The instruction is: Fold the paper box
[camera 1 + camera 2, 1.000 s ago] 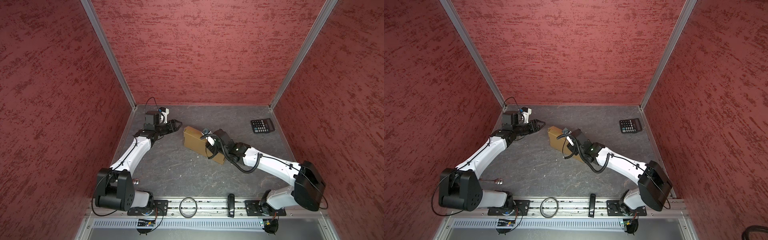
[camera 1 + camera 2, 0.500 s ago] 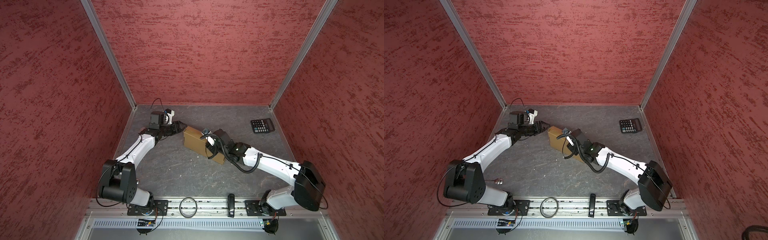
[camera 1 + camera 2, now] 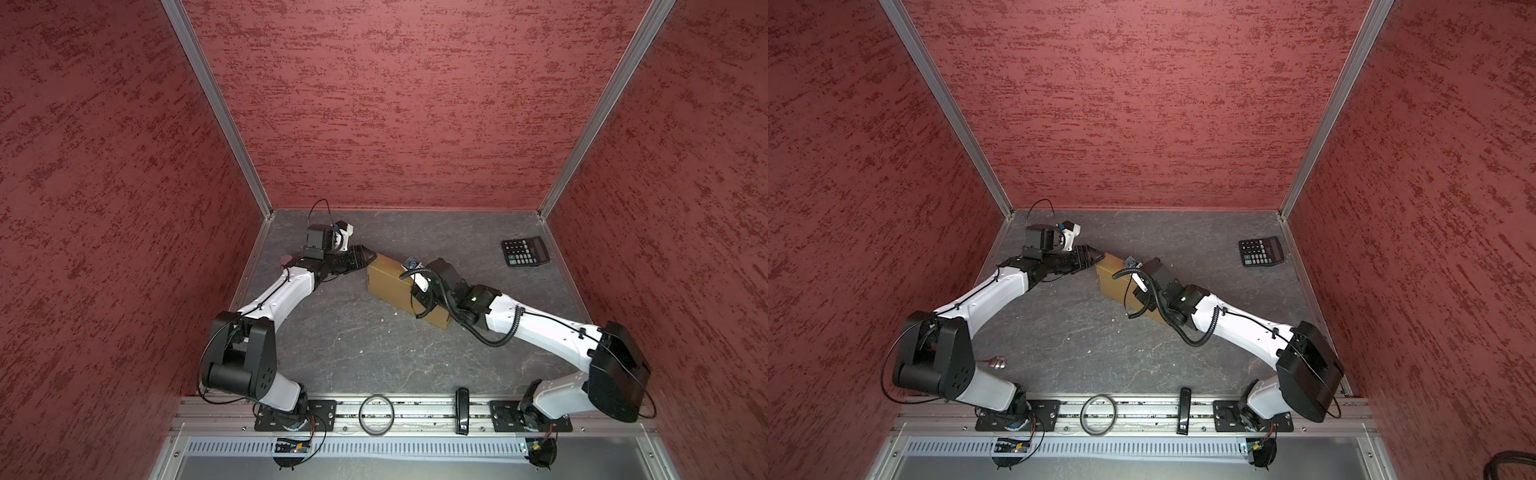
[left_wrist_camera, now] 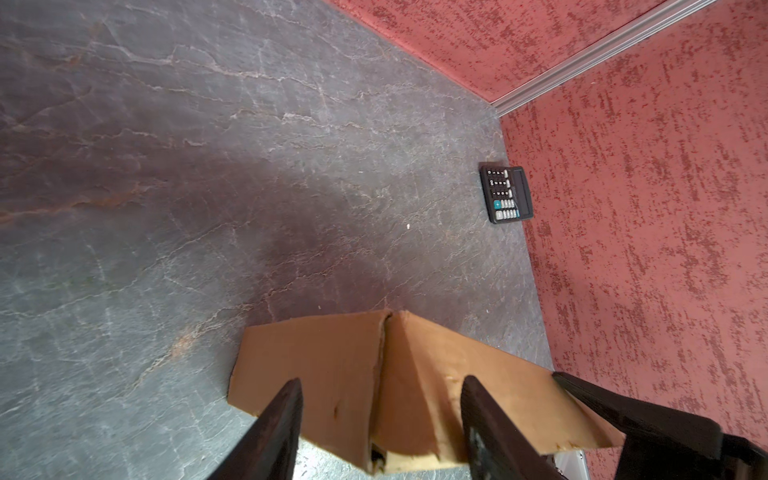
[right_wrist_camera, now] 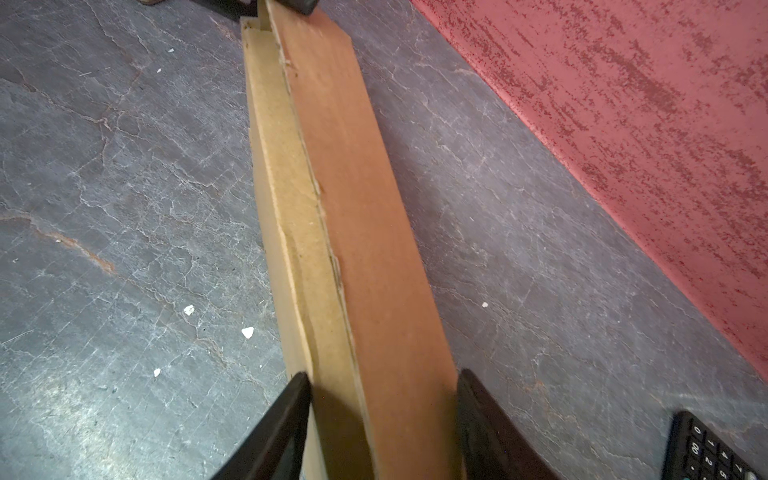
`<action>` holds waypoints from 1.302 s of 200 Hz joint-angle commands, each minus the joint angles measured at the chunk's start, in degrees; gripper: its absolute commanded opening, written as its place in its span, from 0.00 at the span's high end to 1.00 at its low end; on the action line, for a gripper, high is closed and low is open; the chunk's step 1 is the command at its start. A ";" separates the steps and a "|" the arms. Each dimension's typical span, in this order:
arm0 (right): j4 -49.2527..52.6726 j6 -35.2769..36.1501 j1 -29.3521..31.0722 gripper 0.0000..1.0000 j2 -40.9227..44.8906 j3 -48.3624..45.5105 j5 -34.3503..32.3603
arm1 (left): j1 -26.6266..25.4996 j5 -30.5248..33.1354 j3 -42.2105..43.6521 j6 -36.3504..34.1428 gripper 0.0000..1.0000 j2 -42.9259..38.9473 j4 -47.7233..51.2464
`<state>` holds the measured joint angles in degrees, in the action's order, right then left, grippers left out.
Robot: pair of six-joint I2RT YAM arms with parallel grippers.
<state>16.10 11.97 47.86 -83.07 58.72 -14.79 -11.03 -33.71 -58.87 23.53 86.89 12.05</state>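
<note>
**While the box stands on edge, a gripper sits at each end**

Because the box (image 3: 386,282) rests on one long narrow side, it shows as a thin brown slab near the middle of the surface (image 3: 340,332), somewhat toward the back edge. Its long axis runs diagonally from back-left to front-right in both top views (image 3: 1113,282).

The right gripper (image 5: 382,378) straddles the front-right end from above. Its fingers (image 5: 291,407) press against the two broad faces and clamp the slab across its thin width. Along the upper edge in this wrist view, a paler flap sits slightly proud of the darker panel, so the fold looks not yet fully seated.

The left gripper (image 4: 378,382) meets the opposite, back-left end. Its fingers (image 4: 282,415) are spread, and the end corner, with its vertical seam, lies directly ahead between them. Contact cannot be told.

The long axis thus points almost from one gripper to the other. The left arm is nearer the loose end, so any closing or pushing there would probably act along that axis against the right gripper's hold.

The calculator (image 3: 525,251) lies well apart, near the back-right corner.
</note>
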 commanded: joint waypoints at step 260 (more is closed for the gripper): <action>5.88 -1.40 0.40 0.30 2.62 0.18 -0.77 | -0.84 7.34 6.44 -0.89 0.47 1.22 -1.24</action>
<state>18.11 11.90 48.18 -82.35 58.72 -15.00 -11.73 -30.96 -55.02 22.70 87.09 6.96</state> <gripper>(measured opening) 0.693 0.530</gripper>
